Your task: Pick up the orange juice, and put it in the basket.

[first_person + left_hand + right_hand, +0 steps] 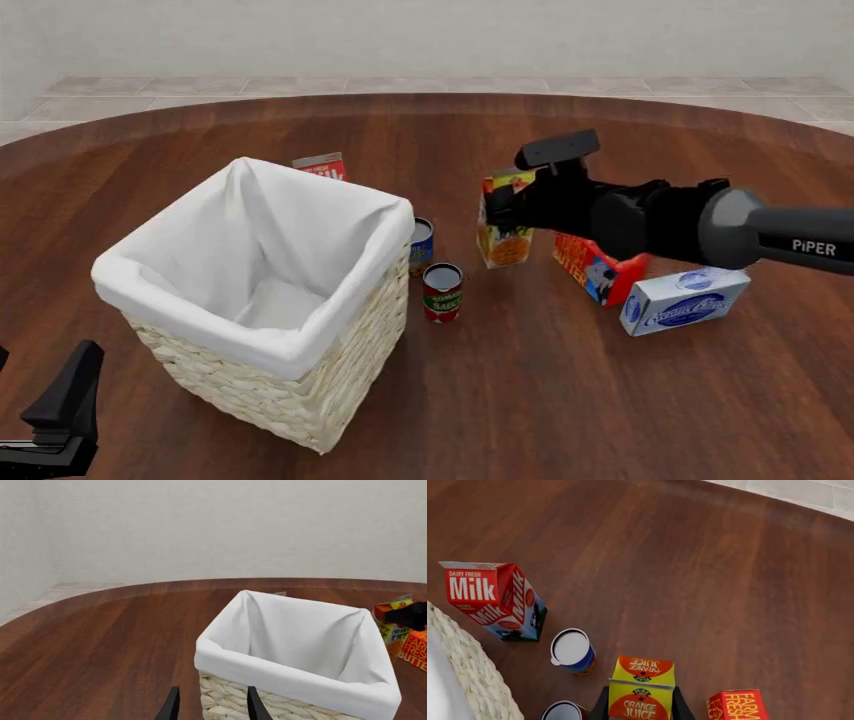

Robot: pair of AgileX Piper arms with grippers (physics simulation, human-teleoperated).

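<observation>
Nearest the camera on the left, the left gripper just hangs low over the dark wooden counter, jaws apart with nothing between them, right by the near side of the basket, that big square cream wicker one with a white cloth liner folded over the rim. Just right of the basket stand two small cans, a red-labelled can nearer and a blue-and-white can a bit behind it. On the right side there's a white-and-blue box lying flat, with a red-orange box reading "FARM FRESH" next to it. The tall yellow-orange gable-top orange juice carton stands upright on the counter between the cans and that red-orange box, and the right gripper has its jaws clamped on either side of the carton. Farthest back, behind the basket, stands a red milk carton.
</observation>
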